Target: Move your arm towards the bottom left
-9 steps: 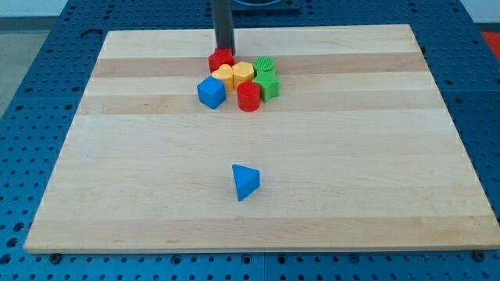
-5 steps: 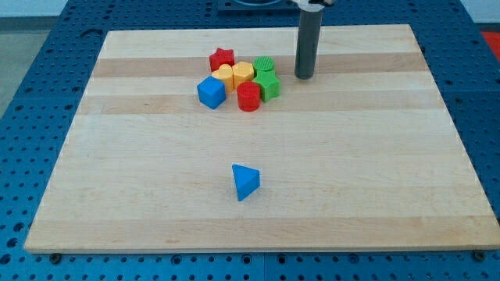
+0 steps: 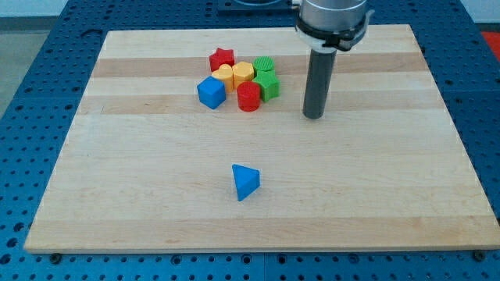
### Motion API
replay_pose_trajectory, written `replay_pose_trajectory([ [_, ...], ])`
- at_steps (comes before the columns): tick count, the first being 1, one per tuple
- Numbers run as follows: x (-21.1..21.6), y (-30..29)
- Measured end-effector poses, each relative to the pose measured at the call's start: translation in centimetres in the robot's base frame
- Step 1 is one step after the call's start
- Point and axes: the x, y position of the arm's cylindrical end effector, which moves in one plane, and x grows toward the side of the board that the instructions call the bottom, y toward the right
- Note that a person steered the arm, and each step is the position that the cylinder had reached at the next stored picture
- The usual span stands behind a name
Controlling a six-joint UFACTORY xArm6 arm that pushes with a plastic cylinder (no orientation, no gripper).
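Currently my tip (image 3: pixel 313 116) on pale wooden worktop (image 3: pixel 375 195), right of block cluster; blue triangular block (image 3: pixel 244 182) lies lower-left along path; no hand, nothing held.

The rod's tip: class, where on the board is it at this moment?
My tip rests on the wooden board right of centre in the camera view, apart from the cluster, to the right of and slightly below the green block and red cylinder.

Blocks: two red (image 3: pixel 222 58), two yellow (image 3: pixel 243 72), two green (image 3: pixel 268 85), two blue (image 3: pixel 244 181).
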Motion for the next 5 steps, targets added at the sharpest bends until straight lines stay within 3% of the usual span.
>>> replay_pose_trajectory([
  [2,0.0,-0.4],
  [5,11.3,-2.0],
])
